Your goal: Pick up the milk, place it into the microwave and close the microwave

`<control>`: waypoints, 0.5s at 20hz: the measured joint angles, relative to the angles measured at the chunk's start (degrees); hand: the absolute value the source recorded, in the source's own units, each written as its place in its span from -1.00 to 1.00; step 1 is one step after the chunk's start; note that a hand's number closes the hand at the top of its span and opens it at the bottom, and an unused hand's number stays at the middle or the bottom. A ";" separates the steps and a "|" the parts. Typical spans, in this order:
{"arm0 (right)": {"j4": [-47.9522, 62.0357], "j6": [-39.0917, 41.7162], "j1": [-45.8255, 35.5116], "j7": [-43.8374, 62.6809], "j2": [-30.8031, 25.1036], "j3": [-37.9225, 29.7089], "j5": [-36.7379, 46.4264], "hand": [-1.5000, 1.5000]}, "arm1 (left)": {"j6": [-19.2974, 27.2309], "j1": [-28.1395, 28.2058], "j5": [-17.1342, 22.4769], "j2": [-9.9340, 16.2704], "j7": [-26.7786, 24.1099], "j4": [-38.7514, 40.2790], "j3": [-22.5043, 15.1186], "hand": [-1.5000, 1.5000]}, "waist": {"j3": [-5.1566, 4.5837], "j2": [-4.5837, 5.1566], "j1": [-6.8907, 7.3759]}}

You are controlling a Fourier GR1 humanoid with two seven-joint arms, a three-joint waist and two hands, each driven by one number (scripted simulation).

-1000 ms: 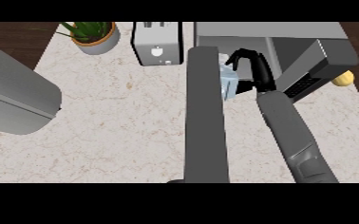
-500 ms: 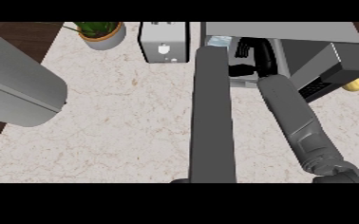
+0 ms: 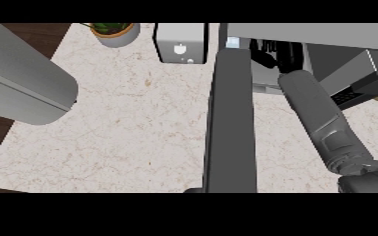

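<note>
The microwave (image 3: pixel 310 32) stands at the back right, and its open door (image 3: pixel 230 125) juts toward me as a tall grey slab. My right forearm reaches over the sill, with the right hand (image 3: pixel 272 54) inside the dark cavity. Only a pale corner of the milk (image 3: pixel 232 42) shows, just left of the hand and behind the door's top edge. The fingers have let go of the carton and stand clear to its right. At the left edge my left forearm (image 3: pixel 29 87) lies, its hand out of view.
A white toaster (image 3: pixel 181 42) sits at the back, just left of the door. A potted plant (image 3: pixel 114 32) stands further left. Pale marble counter (image 3: pixel 140 130) spreads between the left forearm and the door.
My right hand has carried the milk forward, from in front of the opening into the microwave. The view has shifted toward the front and left, and the left forearm looms larger.
</note>
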 measured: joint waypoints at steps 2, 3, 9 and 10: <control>0.95 -1.55 -0.56 0.00 -0.98 0.23 0.78 1.00 | -0.03 -0.57 -0.60 0.00 -0.03 0.59 -0.40 -1.00 | 0.01 0.24 0.29; 1.55 -2.39 -0.94 0.29 -1.55 0.58 1.43 1.00 | 0.06 -0.97 -0.89 -0.09 -0.03 0.96 -0.68 -1.00 | 0.00 0.35 0.38; 5.89 -9.44 -0.54 5.46 -4.33 1.19 3.65 -1.00 | -0.28 -2.49 -1.87 0.60 -0.45 2.33 -1.01 -1.00 | -0.06 1.07 1.41; 7.06 -11.40 -0.33 7.56 -5.05 1.45 4.22 -1.00 | -0.18 -2.71 -2.14 0.76 -0.42 2.37 -0.98 -1.00 | -0.10 1.18 1.49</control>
